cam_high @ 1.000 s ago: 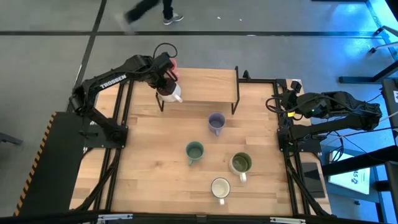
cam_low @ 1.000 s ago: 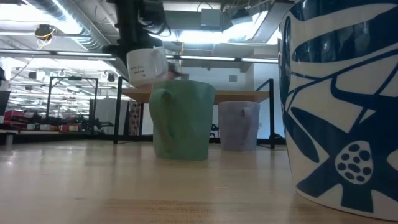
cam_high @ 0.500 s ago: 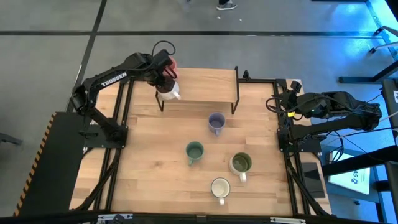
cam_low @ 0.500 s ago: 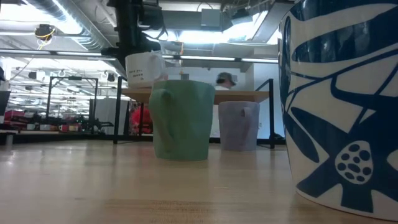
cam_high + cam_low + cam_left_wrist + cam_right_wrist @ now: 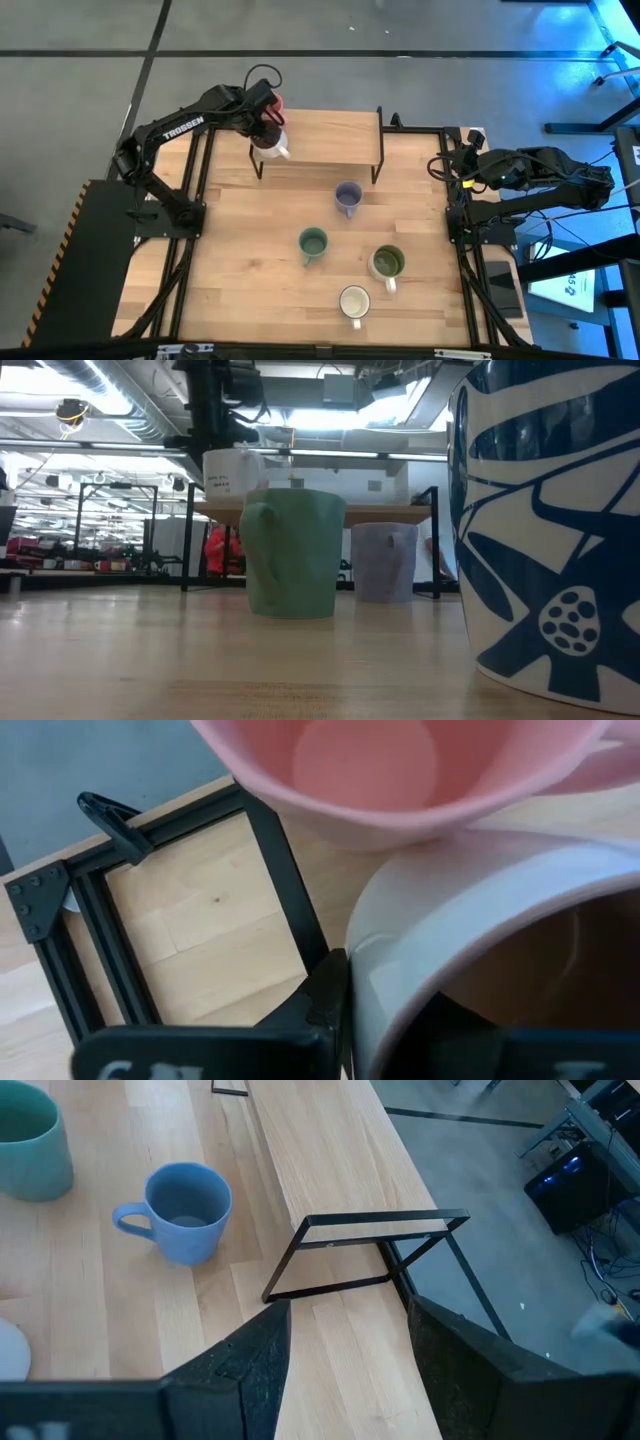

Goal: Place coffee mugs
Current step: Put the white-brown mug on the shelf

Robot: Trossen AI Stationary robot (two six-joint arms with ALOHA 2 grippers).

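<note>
The raised wooden shelf (image 5: 325, 137) at the far edge of the bench (image 5: 240, 290) serves as the landmark, and judging by where the left arm is carrying its mug, it looks to be the destination.

Nearest the front and farthest from the shelf stands the white mug (image 5: 353, 301), upright on the bench. A little closer to the shelf is the olive-green mug (image 5: 386, 263), and beside it, toward the left arm, the teal-green mug (image 5: 313, 242); in the low view the teal-green one blocks much of the shelf's left end. The lavender mug (image 5: 348, 196) sits just in front of the shelf, near its right leg. All four appear still to be moved.

At the shelf's left end, the left hand (image 5: 264, 122) is clenched on the rim of the white mug with a dark brown inside (image 5: 270, 145), holding it just above the shelf top, seemingly about to set it down. Just beyond it the pink mug (image 5: 400, 775) already stands on the shelf, very close to the held one, so contact is a risk.

The right hand (image 5: 345, 1350) waits released, off the shelf's right end.

So roughly one placed, one arriving, four left.
</note>
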